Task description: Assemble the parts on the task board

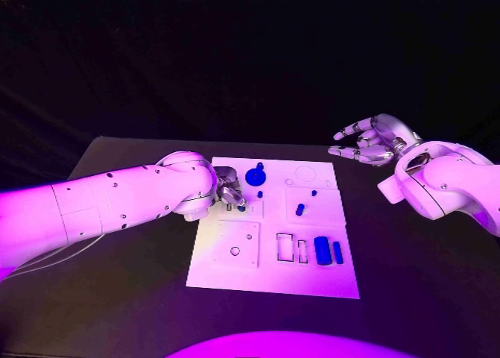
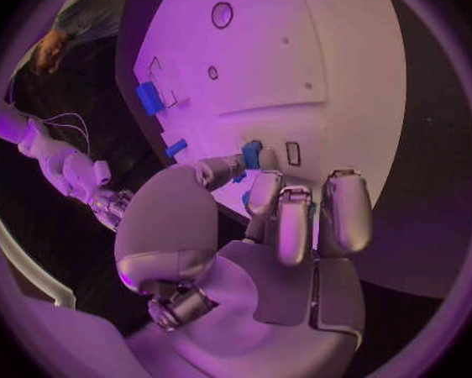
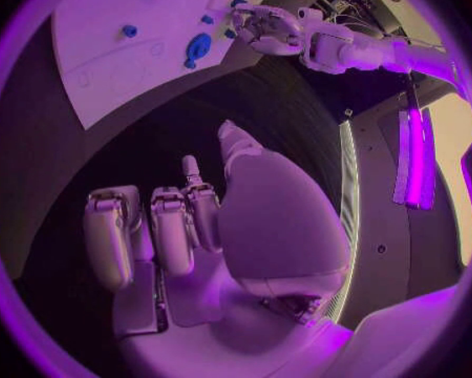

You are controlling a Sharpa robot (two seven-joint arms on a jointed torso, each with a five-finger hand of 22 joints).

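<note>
Currently, step in hand: judged to be seating a small blue part (image 2: 252, 153) into the task board (image 1: 273, 280) with the left hand (image 1: 229, 195).
Left hand: over the board's left edge in the head view; in the left wrist view the blue part sits pinched at a fingertip against the thumb, the other fingers curled beside it.
Part position: just above or touching the board next to a small rectangular slot (image 2: 293, 153); I cannot tell whether it is already in a seat.
Right hand (image 1: 370, 142): raised off the board past its far right corner, fingers loosely curled on nothing, well apart from the work.
Board contents: round blue part (image 1: 255, 176) near the far edge, small blue peg (image 1: 299, 210) mid-board, two blue bars (image 1: 328, 251) at the near right beside empty rectangular slots.
Doing it well: probably align the part's long side with the slot before pressing; lower straight, not at a slant, so it does not jam on the rim.
Grip: likely keep the pinch light enough for the part to self-centre, and let go only once it sits flush.
Risk: a sideways push could slide the board or knock the nearby small blue piece (image 1: 241, 208).
Check: the arm hides the site in the head view; the left wrist view is the one to trust.
</note>
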